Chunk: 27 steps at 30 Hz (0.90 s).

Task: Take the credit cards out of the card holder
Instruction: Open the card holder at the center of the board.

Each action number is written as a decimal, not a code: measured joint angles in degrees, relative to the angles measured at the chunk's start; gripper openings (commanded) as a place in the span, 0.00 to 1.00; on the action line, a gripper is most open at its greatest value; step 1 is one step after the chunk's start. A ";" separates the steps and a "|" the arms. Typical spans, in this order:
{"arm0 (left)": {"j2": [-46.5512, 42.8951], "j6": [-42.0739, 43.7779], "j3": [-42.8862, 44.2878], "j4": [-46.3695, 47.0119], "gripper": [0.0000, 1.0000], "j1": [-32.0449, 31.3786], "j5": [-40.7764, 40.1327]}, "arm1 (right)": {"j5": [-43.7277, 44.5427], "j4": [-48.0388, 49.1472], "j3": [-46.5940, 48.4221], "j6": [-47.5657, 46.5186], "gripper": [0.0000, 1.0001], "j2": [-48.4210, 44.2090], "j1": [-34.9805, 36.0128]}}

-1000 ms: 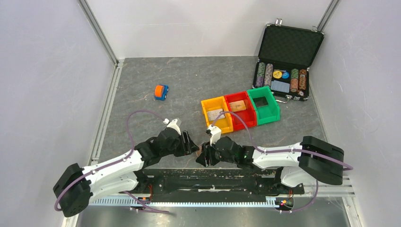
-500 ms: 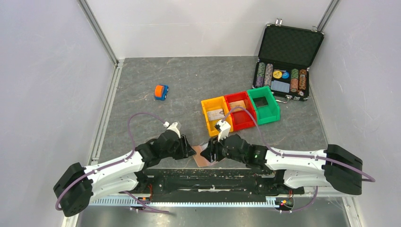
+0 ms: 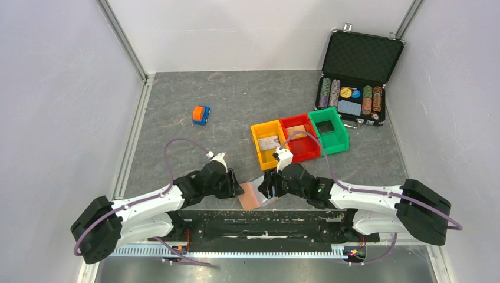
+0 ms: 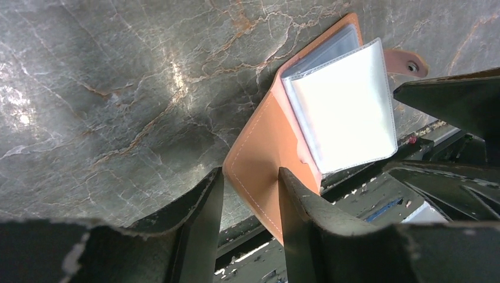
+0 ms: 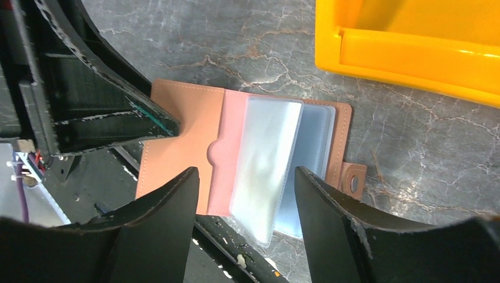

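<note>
The card holder (image 3: 250,196) lies open at the table's near edge, its left flap over the edge. The reddish-brown cover shows in the left wrist view (image 4: 262,150) and the right wrist view (image 5: 183,118). Its clear pockets (image 4: 345,112) (image 5: 265,150) are fanned and look empty. No yellow-orange card shows. My left gripper (image 3: 238,190) (image 4: 250,174) is a little open, and one of its fingers (image 5: 150,122) rests on the cover's left flap. My right gripper (image 3: 270,187) (image 5: 244,177) is open and empty above the pockets.
A yellow bin (image 3: 254,131) (image 5: 413,47) holds a pale card and a red bin (image 3: 313,154) a tan one; a green bin (image 3: 340,141) stands beside them. An open black chip case (image 3: 364,56) is at the back right, a toy car (image 3: 201,115) at the left.
The holder, hidden under the grippers a second ago, now lies spread open. My right gripper moved right and up off it. My left gripper stayed at its left flap.
</note>
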 measured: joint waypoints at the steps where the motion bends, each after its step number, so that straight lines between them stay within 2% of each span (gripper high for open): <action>1: 0.39 0.22 0.35 0.00 0.45 0.02 -0.02 | -0.17 -0.07 0.00 -0.09 0.63 0.35 -0.13; 4: 1.25 0.70 0.90 0.09 0.43 0.17 0.00 | -1.25 -0.22 0.00 -0.44 0.61 1.97 -0.28; 9: 2.51 1.14 0.94 0.11 0.42 0.28 -0.04 | -4.37 1.20 -0.39 -0.31 0.51 3.34 -0.28; 14: 2.93 1.92 0.94 0.26 0.44 0.70 -0.02 | -8.07 5.70 -1.16 0.55 0.50 3.56 0.46; 20: 3.98 2.10 0.96 1.99 0.58 2.47 0.52 | -10.60 9.29 -0.20 0.66 0.50 7.85 4.17; 27: 1.79 2.03 0.96 1.18 0.76 6.91 3.61 | -10.51 10.88 -0.07 0.72 0.48 10.60 4.81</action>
